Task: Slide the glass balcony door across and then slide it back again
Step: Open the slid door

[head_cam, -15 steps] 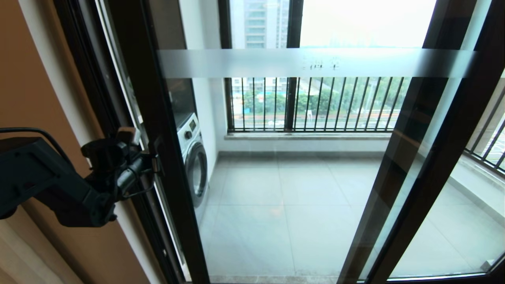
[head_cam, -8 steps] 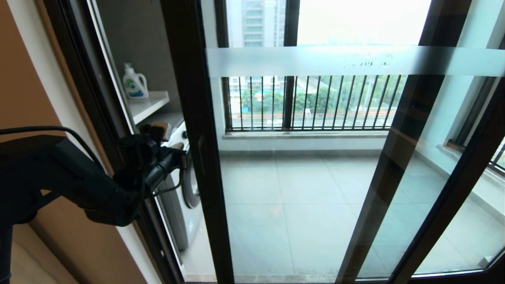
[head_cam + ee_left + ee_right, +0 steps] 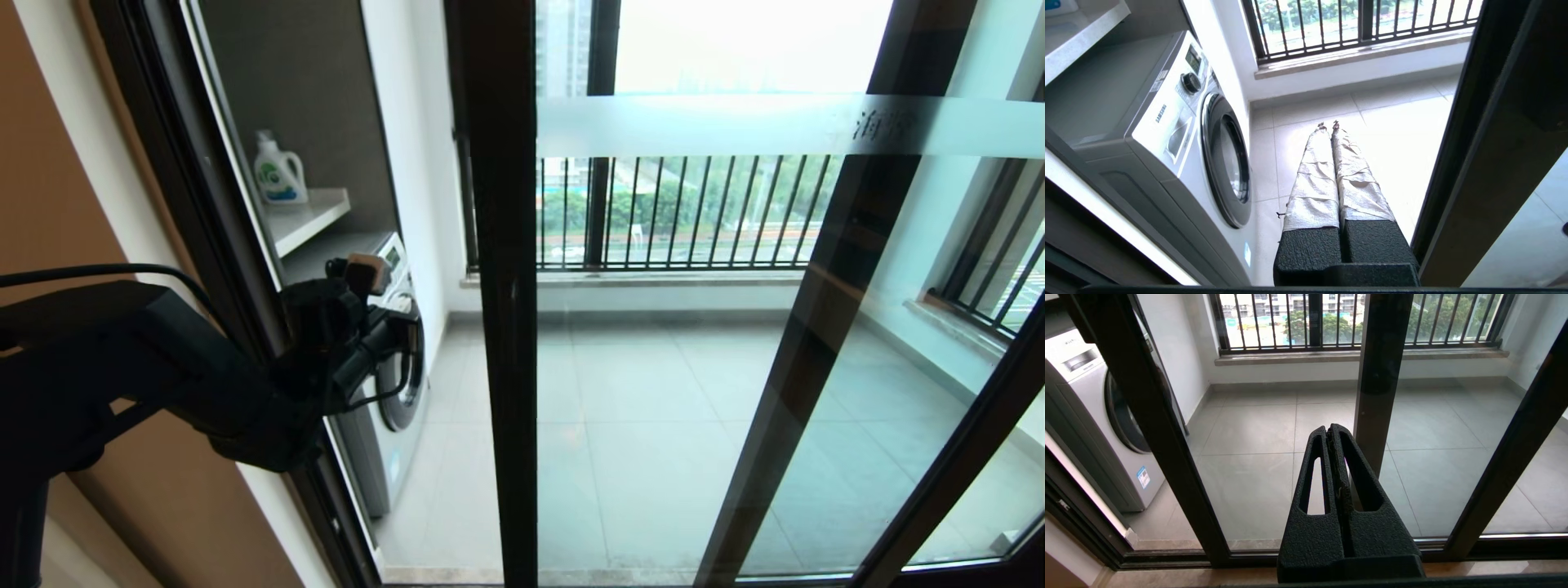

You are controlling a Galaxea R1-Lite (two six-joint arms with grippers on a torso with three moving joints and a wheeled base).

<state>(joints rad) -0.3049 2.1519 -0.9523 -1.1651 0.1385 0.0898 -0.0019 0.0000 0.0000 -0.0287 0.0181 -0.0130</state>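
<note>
The glass balcony door (image 3: 504, 343) has a dark upright frame and a frosted band with Chinese characters (image 3: 878, 124). It stands partly slid to the right, leaving a gap on the left. My left gripper (image 3: 397, 325) is shut with nothing in it and hangs in that gap, left of the door's edge and apart from it. In the left wrist view the taped fingers (image 3: 1314, 171) are pressed together, and the door frame (image 3: 1490, 163) stands beside them. The right gripper (image 3: 1331, 433) is shut and empty, low in front of the glass (image 3: 1257, 477); the head view does not show it.
A white washing machine (image 3: 398, 367) stands inside the balcony on the left, under a shelf (image 3: 306, 219) with a detergent bottle (image 3: 277, 170). Another dark-framed glass panel (image 3: 804, 359) overlaps on the right. The black-railed outer window (image 3: 678, 212) is at the back and the beige wall (image 3: 57, 180) on the left.
The door has slid well to the right, widening the gap and uncovering the shelf and washing machine. My left gripper followed rightward, and the door's edge now stands apart from it.
</note>
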